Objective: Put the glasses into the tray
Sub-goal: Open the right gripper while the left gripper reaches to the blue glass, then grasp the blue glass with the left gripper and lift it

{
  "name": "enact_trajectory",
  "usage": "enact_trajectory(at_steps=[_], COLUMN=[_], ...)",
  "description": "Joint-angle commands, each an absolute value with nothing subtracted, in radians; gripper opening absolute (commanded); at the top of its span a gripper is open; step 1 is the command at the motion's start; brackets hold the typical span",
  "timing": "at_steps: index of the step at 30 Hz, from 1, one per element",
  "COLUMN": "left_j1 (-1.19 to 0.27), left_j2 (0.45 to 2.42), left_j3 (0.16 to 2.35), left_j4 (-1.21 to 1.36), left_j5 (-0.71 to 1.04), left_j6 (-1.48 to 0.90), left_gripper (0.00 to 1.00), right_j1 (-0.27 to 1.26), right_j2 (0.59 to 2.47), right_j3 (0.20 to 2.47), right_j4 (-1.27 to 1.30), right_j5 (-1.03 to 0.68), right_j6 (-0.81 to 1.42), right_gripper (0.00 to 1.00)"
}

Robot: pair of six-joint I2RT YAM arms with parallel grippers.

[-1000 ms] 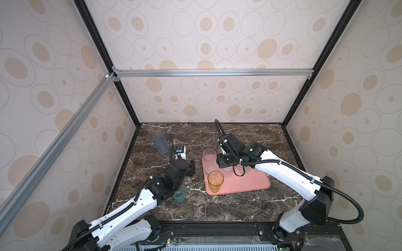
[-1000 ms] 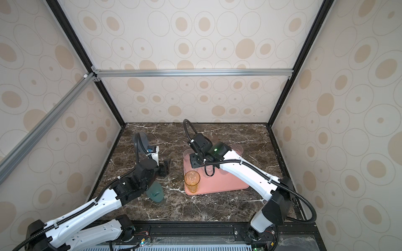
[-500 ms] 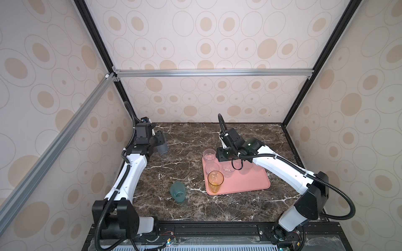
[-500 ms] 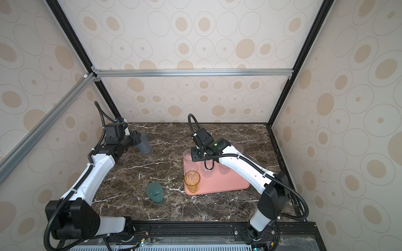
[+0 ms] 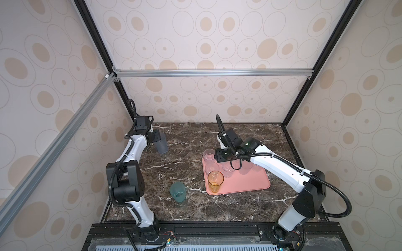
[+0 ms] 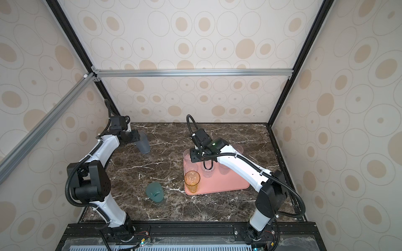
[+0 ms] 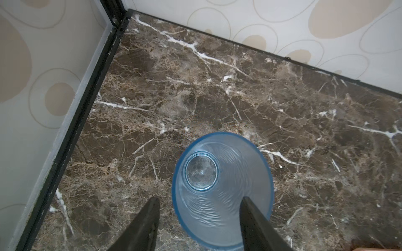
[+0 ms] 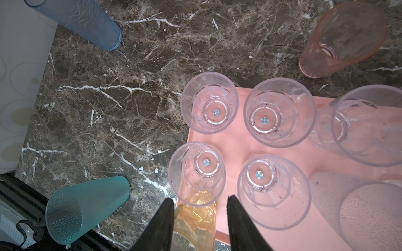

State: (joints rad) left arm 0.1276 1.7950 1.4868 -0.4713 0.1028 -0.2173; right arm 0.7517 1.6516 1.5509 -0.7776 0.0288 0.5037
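The salmon-pink tray lies on the marble. Clear tumblers crowd its far left corner, the amber glass fills its near left corner, and its near right part is bare. The right gripper hangs over that cluster, jaws apart, empty. Well left of the tray, by the enclosure's corner, the left gripper straddles the wall of the blue-grey glass, one finger inside, unclamped. The teal glass stands off the tray's near left corner, and the pink glass stands beyond its far edge.
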Motion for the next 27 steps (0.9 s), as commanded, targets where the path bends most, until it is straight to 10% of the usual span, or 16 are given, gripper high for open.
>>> enact_trajectory(at_steps=[1,19,27], left_j1=[0.137,0.137,0.129], left_j2=[1.823,1.985,1.838], left_j3=[1.572,1.711,1.671], left_j4=[-0.513,-0.579,-0.584], left_j5=[0.081,0.072,0.099], left_j6=[-0.170,-0.119,-0.147], left_gripper=[0.54,0.06,0.00], right_j1=[0.753,0.753,0.753], right_j2=[1.674,1.732,1.720], right_j3=[1.552,1.605,1.644], right_j4=[-0.788,-0.806,-0.819], right_j5=[0.027,0.014,0.017], right_j6=[0.495,0.485,0.482], right_gripper=[0.43,0.42,0.41])
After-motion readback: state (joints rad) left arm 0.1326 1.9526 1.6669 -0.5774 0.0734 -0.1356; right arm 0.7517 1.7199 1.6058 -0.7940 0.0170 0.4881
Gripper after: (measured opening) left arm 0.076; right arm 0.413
